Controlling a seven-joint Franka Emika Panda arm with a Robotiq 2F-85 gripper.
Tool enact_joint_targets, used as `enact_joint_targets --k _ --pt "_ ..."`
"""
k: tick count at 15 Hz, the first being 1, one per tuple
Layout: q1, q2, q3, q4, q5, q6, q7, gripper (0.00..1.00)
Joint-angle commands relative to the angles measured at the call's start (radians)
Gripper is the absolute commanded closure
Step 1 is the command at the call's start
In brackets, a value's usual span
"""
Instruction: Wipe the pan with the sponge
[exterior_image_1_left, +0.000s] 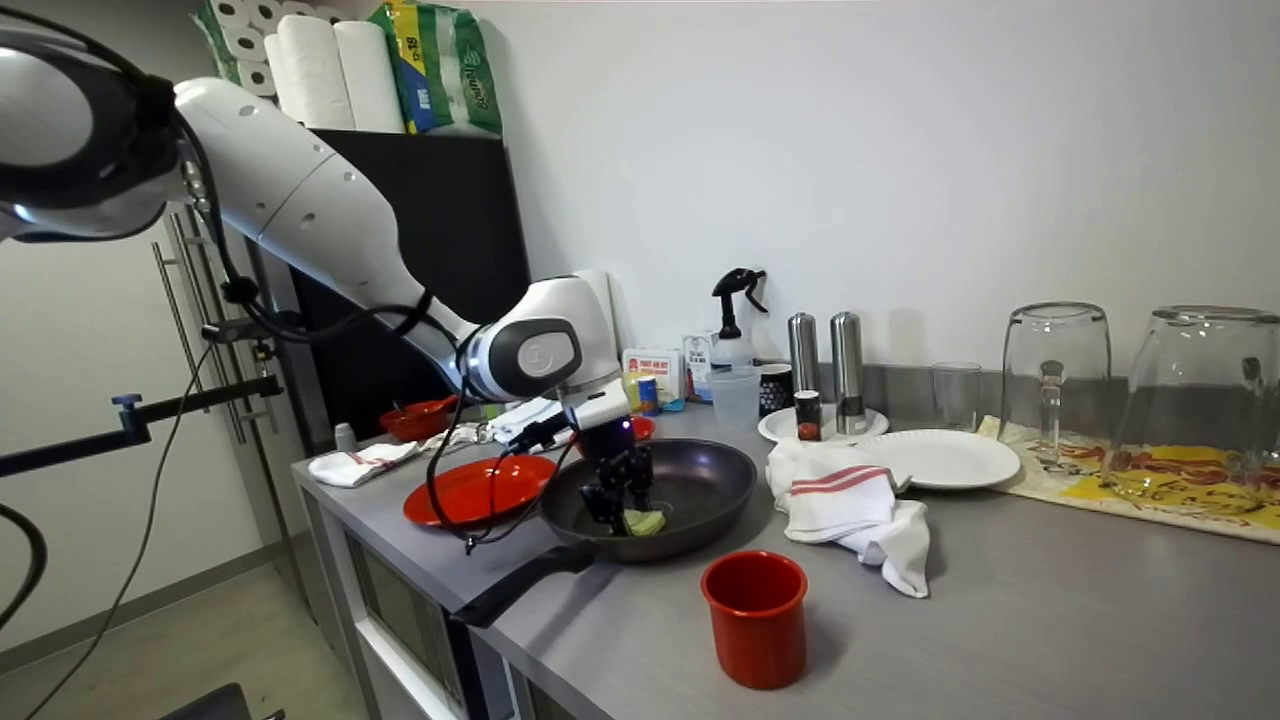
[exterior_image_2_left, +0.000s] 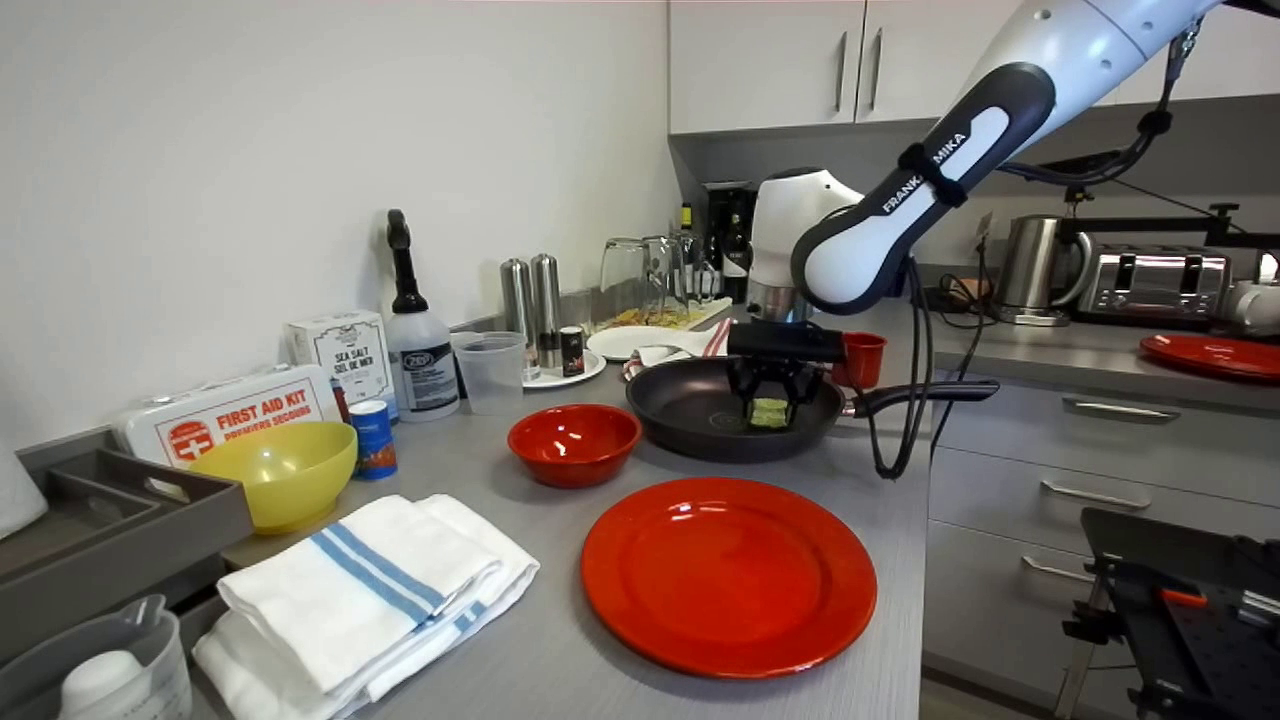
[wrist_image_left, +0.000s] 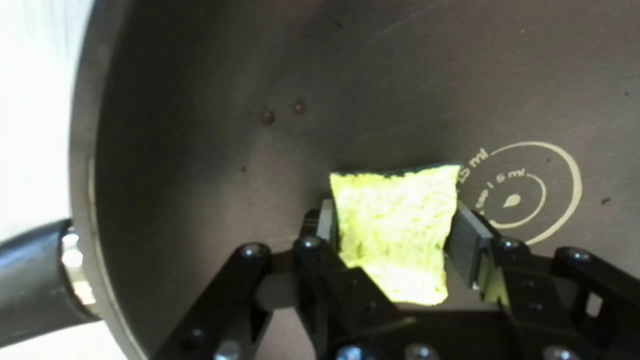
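Observation:
A black frying pan (exterior_image_1_left: 705, 490) rests on the grey counter in both exterior views, its long black handle (exterior_image_1_left: 525, 583) jutting past the counter's front edge. Inside it, my gripper (wrist_image_left: 396, 227) is shut on the yellow-green sponge (wrist_image_left: 400, 220), one grey pad (wrist_image_left: 462, 245) on each side. In an exterior view the sponge (exterior_image_2_left: 769, 413) sits low between the fingers, at or just above the pan floor; exact contact is hard to tell. The wrist view shows printed rings beside the sponge and two small brown drops on the pan floor, toward the handle side.
Close around the pan stand a red cup (exterior_image_1_left: 757, 620), a red bowl (exterior_image_2_left: 574, 445), a red plate (exterior_image_2_left: 728, 580) and a white cloth with red stripes (exterior_image_1_left: 850, 500). Steel mills (exterior_image_1_left: 848, 370) and a spray bottle (exterior_image_2_left: 424, 360) line the wall. Cables (exterior_image_2_left: 895, 440) hang from the arm near the handle.

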Motion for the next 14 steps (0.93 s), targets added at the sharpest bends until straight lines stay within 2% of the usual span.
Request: enact_joint_targets --k 1,8,14 --pt "0.049 0.09 -0.007 0.06 -0.066 0.076 0.071 0.72" --pt "0.112 0.201 -0.022 0.228 -0.093 0.098 0.092 0.72" --pt "0.137 0.25 -0.057 0.291 -0.115 0.101 0.097 0.72"
